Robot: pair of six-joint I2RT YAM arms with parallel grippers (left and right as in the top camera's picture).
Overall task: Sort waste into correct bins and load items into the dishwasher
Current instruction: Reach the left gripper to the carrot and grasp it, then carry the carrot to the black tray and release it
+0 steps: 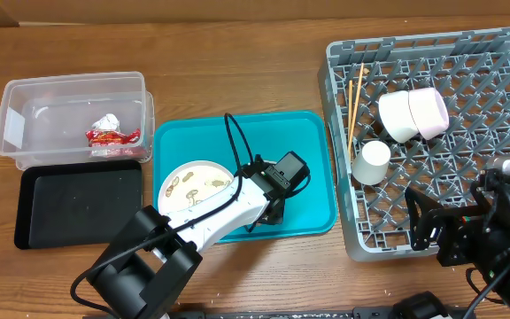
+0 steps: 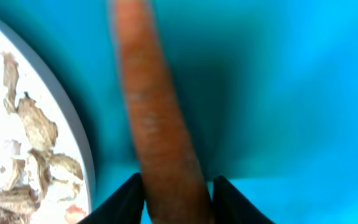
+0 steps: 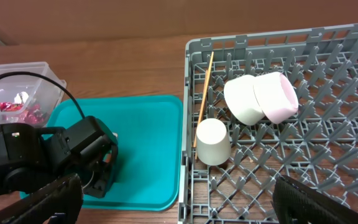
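Carrot (image 2: 160, 137), tapered and matte orange, is clamped in the left gripper (image 2: 178, 186); the right gripper (image 3: 178, 186) stands wide apart

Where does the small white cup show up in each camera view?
Overhead: the cup sits at the left side of the rack, by the lower end of the chopsticks.
Left wrist: not in it; only the carrot, the plate with peanut shells and the teal tray.
Right wrist: the cup is slightly right of centre, by the chopsticks' lower end.
Shared landmark: the teal tray, visible in all three.
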